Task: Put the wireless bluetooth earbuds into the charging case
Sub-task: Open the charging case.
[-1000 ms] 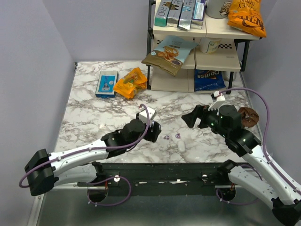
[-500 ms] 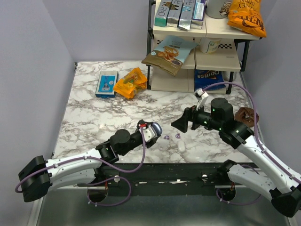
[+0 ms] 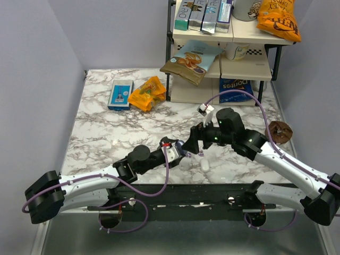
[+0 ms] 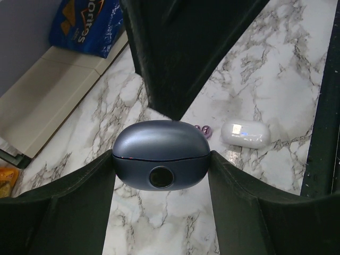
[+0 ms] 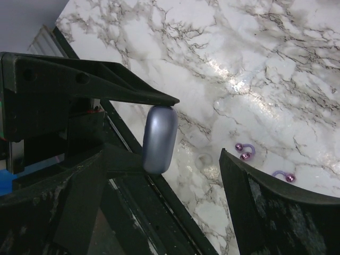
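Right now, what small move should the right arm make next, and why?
Probably ease the open right gripper onto the lid of the charging case to lift it. The left gripper clamps the case, its lid looks shut, and both earbuds lie loose on the table.

Snack shelf [image 3: 241, 68], Doritos bag [image 3: 236, 89]; orange packet [image 3: 147, 93], blue box [image 3: 120, 94]

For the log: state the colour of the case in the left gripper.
The charging case is slate blue-grey, slightly glossy; the left wrist view shows it best.
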Robot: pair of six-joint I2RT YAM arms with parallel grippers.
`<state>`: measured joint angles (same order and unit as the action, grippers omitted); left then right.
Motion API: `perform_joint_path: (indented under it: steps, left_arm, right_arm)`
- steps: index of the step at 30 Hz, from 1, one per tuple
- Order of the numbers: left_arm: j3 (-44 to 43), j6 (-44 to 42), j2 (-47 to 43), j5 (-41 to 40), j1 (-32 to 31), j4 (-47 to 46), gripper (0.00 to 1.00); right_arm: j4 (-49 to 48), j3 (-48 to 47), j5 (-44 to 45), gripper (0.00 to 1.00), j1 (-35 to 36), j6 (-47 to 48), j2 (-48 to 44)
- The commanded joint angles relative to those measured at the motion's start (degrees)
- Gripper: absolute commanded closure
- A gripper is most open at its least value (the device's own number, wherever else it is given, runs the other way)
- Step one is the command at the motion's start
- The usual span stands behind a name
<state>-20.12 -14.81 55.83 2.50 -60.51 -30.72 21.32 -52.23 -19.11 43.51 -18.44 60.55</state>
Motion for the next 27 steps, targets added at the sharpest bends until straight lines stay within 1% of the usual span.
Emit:
perform_joint_path:
  steps: [1, 7, 13, 17, 27]
  left_arm:
    - [-1.5, 0.4, 0.3, 3.6, -0.1, -3.0, 1.0]
    - [-1.5, 0.9, -0.7, 4.5, -0.3, -2.9, 1.0]
    - [-1.2, 1.3, -1.7, 4.4, -0.5, -3.4, 1.0]
    - [-0.7, 1.4, -2.0, 4.2, -0.7, -4.3, 1.0]
    - [0.8, 0.9, -3.0, 2.2, -0.9, -5.3, 1.0]
  right_arm:
    - [1.6, -2.9, 4.2, 0.06, 2.2, 1.4, 2.3]
    - [2.3, -3.3, 7.9, 0.08, 2.5, 0.8, 4.4]
    - [3.2, -3.4, 8.7, 0.11, 2.5, 0.7, 6.0]
    - [3.4, -3.5, 8.5, 0.11, 2.5, 0.7, 6.2]
    - [5.4, -3.2, 14.5, 0.12, 2.6, 0.4, 4.0]
